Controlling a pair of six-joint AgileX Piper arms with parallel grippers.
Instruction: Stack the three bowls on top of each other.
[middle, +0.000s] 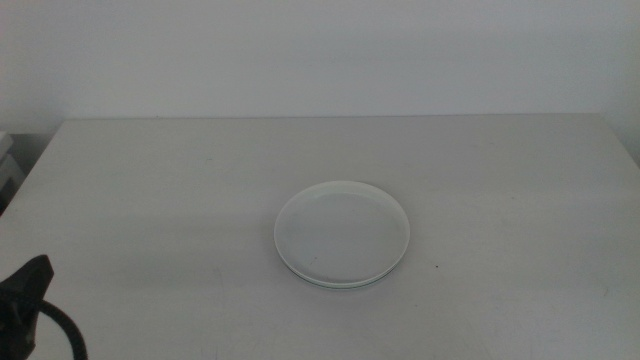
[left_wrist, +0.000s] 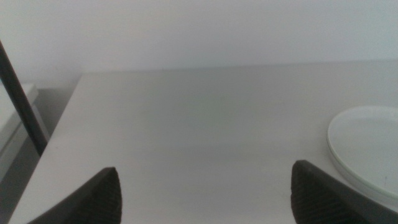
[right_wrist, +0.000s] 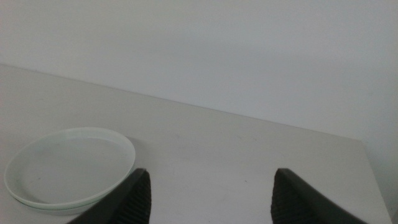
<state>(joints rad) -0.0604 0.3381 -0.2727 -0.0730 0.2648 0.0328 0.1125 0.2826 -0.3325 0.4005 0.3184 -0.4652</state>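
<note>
A stack of shallow, round, pale bowls (middle: 342, 234) with low rims sits level near the middle of the plain white desk (middle: 180, 190), the white top bowl's hollow facing up and a second rim just showing beneath its near edge; being round it has no long axis, and no writing is readable on it. The left hand (left_wrist: 205, 193) is raised at the desk's near left with its dark jaws wide apart and empty. The right hand (right_wrist: 211, 196) is half open and empty, the stack just beside it

A pale table (middle: 150, 200) carries 1 stack of bowls (middle: 342, 234).
</note>
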